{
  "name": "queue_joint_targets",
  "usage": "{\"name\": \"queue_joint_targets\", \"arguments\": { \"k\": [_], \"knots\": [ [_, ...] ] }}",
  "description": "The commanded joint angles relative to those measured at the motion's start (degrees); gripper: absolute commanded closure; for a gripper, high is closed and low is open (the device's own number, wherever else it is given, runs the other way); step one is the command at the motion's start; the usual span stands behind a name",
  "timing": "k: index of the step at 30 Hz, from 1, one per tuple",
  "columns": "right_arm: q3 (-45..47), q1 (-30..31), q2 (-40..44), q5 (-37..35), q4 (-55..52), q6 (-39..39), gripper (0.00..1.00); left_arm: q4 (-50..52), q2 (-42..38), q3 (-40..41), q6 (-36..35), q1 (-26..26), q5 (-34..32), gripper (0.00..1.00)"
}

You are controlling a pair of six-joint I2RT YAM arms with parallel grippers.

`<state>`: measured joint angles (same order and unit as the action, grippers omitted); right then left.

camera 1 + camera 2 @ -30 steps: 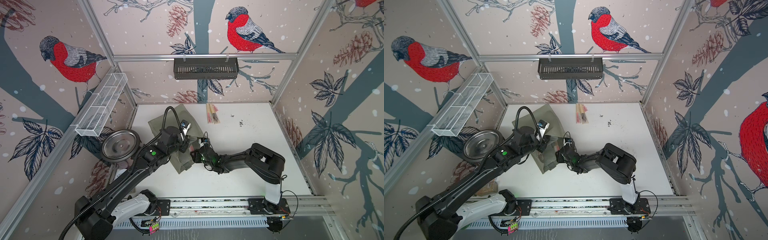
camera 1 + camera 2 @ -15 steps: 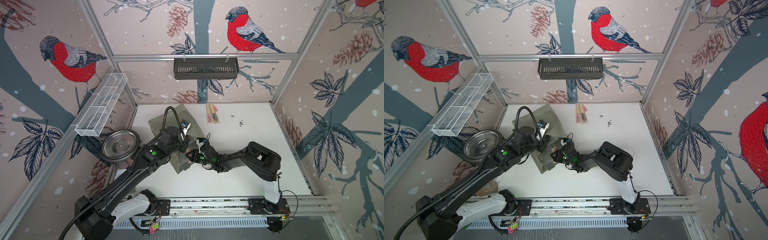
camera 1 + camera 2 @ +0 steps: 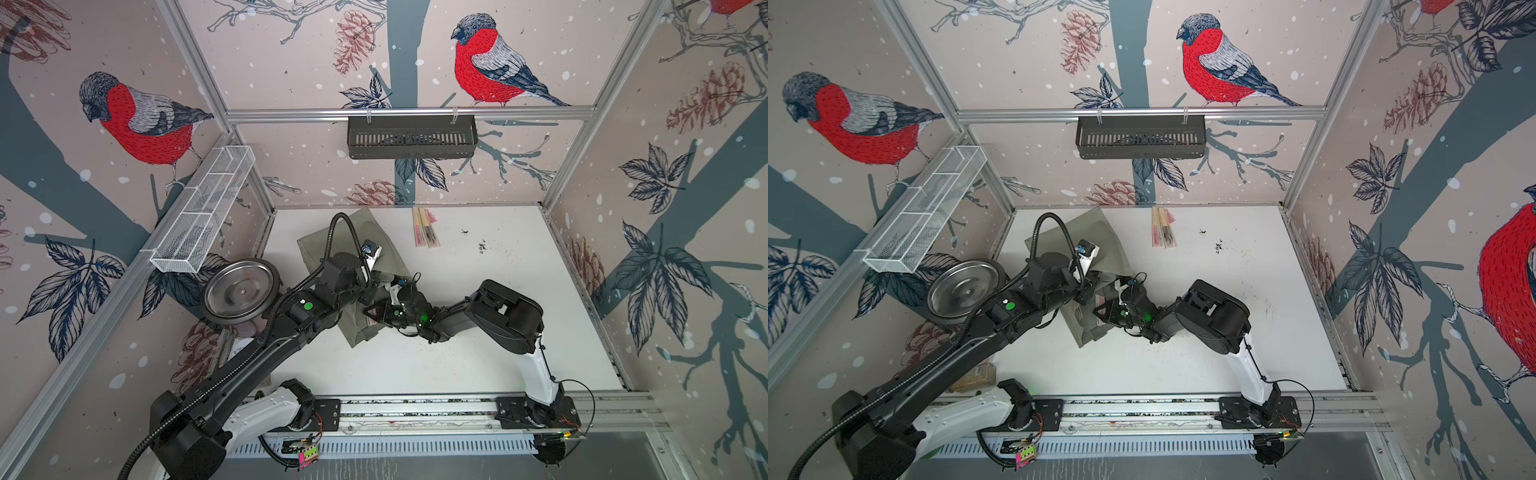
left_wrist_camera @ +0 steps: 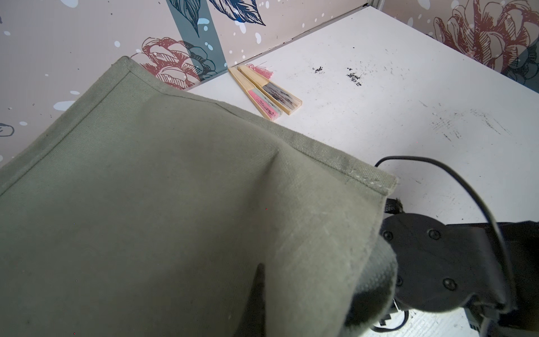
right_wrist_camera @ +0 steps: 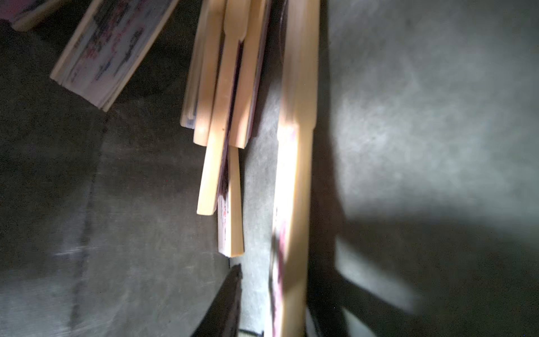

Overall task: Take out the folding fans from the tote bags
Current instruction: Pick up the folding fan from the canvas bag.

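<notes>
White table (image 3: 457,353): two fans (image 3: 424,233) out, one tote (image 3: 311,249).

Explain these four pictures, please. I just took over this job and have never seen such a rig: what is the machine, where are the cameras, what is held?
Two black robot arms stand on a rail at the near edge of a white table. The two wide pictures come from one overhead camera pair, so they show nearly the same scene. The other two come from a camera on each wrist. On the table lie an olive tote bag and two closed fans near the back wall. The left end effector is shut on the bag's rim, holding it up; its camera mostly sees bag fabric. The right end effector reaches into the bag's mouth; its camera shows more fans inside, one fan between its fingers. Blur hides whether it is gripped.
</notes>
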<state>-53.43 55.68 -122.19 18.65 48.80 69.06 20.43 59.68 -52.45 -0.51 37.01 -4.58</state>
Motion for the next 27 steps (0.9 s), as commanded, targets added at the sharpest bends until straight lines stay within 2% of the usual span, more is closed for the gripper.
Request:
{"name": "queue_joint_targets", "arguments": {
  "k": [1, 5, 10, 23, 27],
  "knots": [
    [0.32, -0.31, -1.18, 2.9, 0.69, 1.99, 0.73, -2.3, -0.22, -0.07, -0.61, 0.2, 1.13, 1.0],
    [1.61, -0.62, -1.3, 3.0, 3.24, 2.81, 0.82, -2.16, -0.13, -0.12, -0.67, 0.24, 1.12, 1.0],
    [2.84, -0.93, -0.54, 4.53, 5.26, 3.28, 0.86, -2.07, -0.01, -0.15, -0.72, 0.29, 1.06, 1.0],
    [11.67, -0.4, 8.82, 6.62, 7.82, 3.08, 0.88, -2.34, 0.5, 0.17, -0.54, 0.34, 0.41, 1.0],
    [13.69, 1.08, 13.99, 5.19, -0.72, -3.04, 0.88, -1.97, 0.52, -0.05, -0.58, 0.32, 0.36, 1.0]
  ]
}}
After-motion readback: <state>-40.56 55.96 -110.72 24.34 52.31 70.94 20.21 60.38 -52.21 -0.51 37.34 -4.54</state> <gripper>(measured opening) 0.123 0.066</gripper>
